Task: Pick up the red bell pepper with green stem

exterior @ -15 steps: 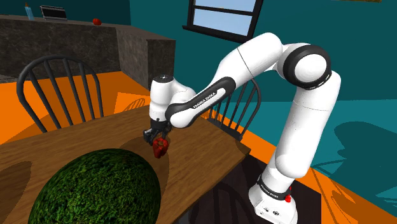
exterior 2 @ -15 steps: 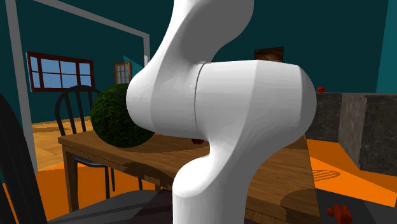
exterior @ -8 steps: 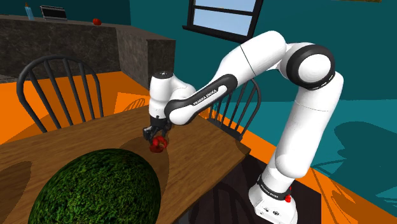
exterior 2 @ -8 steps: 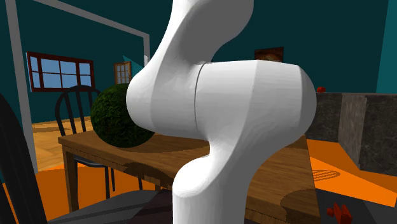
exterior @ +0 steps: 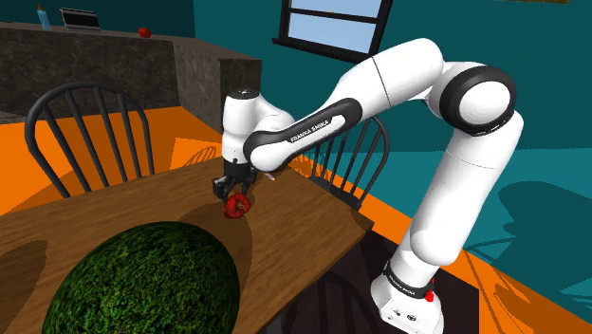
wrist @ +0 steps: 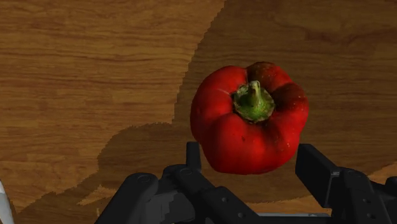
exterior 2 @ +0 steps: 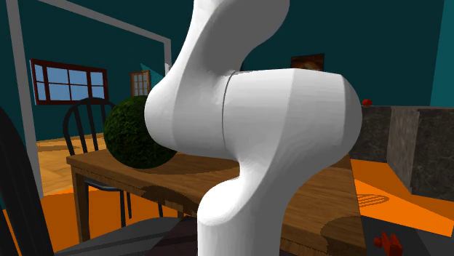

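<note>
Tool [exterior: 233, 194] state: the two black fingers are partly closed and clasp one red bell pepper [exterior: 236, 206] between them. In the wrist view you see one finger [wrist: 193, 154] against one flank of the fruit and the other against the opposite flank, with the green stem [wrist: 254, 102] facing the camera.

Pepper location: at the tool's tips, over the wooden surface [exterior: 123, 204], just beyond the green leafy ball [exterior: 142, 280] and near the surface's far edge. You cannot tell whether its underside touches the wood.

Writing: "FRANKA EMIKA" in white letters on the forearm's black band. You can read no other label.

Counts, shoulder view:
- One pepper and one green ball.
- Two dark spindle-back chairs, one [exterior: 87, 133] at the view's left and one [exterior: 359, 163] behind the forearm.
- One window [exterior: 332, 24].
- One small red thing [exterior: 143, 31] on the grey surface at the back [exterior: 114, 57].

Second exterior view: a white arm link [exterior 2: 247, 131] stands close to the camera. Beside it you see the ball, two chairs and two windows.
</note>
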Available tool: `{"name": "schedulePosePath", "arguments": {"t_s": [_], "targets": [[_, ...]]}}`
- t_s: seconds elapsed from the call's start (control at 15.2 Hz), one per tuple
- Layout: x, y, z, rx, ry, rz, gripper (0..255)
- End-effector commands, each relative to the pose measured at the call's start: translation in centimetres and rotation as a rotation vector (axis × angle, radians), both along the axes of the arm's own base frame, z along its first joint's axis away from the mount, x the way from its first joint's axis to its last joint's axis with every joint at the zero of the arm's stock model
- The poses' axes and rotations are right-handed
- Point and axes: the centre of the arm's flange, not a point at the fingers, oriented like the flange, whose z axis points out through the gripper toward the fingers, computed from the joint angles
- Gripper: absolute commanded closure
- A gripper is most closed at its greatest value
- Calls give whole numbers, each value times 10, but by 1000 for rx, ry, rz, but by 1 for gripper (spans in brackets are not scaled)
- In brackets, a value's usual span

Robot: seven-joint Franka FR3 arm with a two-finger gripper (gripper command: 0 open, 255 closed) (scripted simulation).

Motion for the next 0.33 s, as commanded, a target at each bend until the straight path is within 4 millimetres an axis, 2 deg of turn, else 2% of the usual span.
{"name": "schedulePosePath", "arguments": {"t_s": [0.0,0.13,0.26], "targets": [[-1,0,12,0,0,0,255],[-1,0,22,0,0,0,255],[-1,0,23,0,0,0,255]]}}
